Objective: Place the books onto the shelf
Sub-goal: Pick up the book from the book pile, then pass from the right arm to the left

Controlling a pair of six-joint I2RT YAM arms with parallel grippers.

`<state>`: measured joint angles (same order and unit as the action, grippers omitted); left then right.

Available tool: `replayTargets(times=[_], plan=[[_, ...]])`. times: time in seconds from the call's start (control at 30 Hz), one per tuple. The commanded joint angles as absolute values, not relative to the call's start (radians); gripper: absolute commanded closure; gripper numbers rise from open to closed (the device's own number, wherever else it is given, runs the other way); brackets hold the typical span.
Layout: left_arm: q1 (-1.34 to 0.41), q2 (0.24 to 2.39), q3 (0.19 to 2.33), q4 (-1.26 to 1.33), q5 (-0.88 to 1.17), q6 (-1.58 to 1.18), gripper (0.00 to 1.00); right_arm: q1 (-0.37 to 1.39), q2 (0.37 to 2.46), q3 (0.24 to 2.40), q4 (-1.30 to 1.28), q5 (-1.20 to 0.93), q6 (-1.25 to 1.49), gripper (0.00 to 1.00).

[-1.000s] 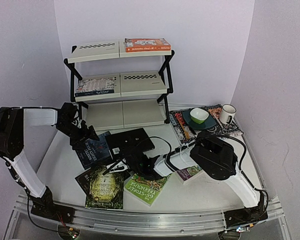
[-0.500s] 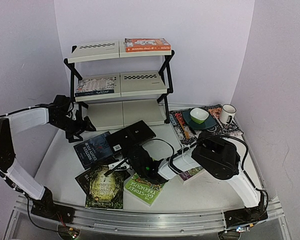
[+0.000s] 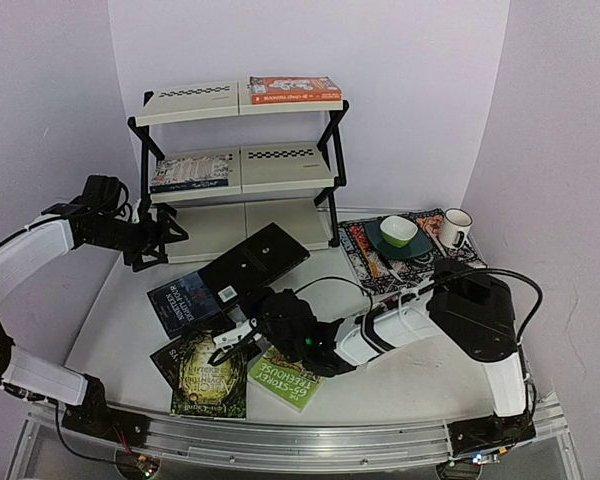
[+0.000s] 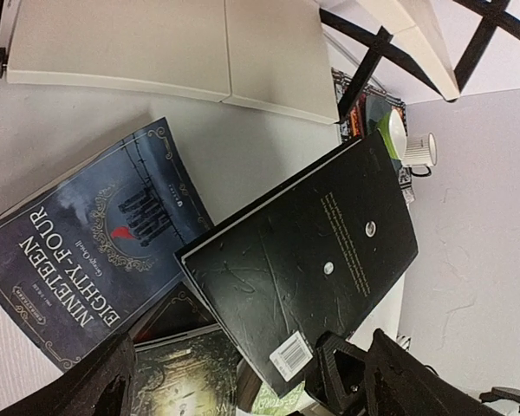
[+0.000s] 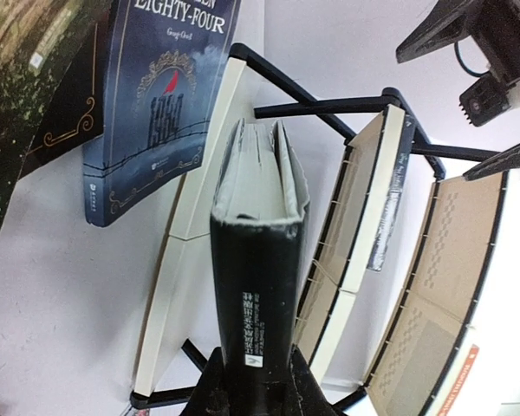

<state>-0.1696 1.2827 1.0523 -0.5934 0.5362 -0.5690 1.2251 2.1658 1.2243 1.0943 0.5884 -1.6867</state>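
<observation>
Right wrist view has my right gripper clamped on the black book, its spine end facing the lens. From above, that book tilts up off the table near the middle, with the shelf at twelve o'clock from it. My left gripper hangs wide open and empty at ten o'clock, beside the shelf's lower left leg. The dark blue book lies flat at eight o'clock of the black one.

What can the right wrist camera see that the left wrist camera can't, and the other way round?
Only right wrist: the white page edges of the black-covered book, and an orange book on the cream-panelled, black-framed shelf. Only left wrist: a white mug and green bowl. Both: that black book, the dark blue paperback and the shelf.
</observation>
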Motion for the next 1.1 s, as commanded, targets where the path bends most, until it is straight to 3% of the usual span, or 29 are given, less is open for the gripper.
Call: replayTargets(times=[0.0,0.37,0.5,0.63,0.83,1.07], plan=[[-0.169,1.226,1.058,-0.571,0.592,-0.575,0.07,1.250,2.015,1.234,1.298,0.653,-1.746,1.00],[-0.169,1.109,1.106,-0.585,0.561,-0.615,0.07,1.296,1.747,1.171,0.965,0.687,-1.393,1.00],[-0.170,1.069,1.112,-0.587,0.566,-0.699,0.06,1.308,1.751,1.185,0.947,0.716,-1.422,1.00],[-0.213,1.037,1.052,-0.539,0.520,-0.988,0.06,1.316,1.782,1.219,0.943,0.744,-1.460,1.00],[-0.293,0.901,0.983,-0.526,0.330,-1.244,0.02,1.337,1.834,1.282,0.943,0.785,-1.490,1.00],[-0.329,0.871,0.953,-0.525,0.296,-1.237,0.03,1.357,1.859,1.305,0.943,0.794,-1.502,1.00]])
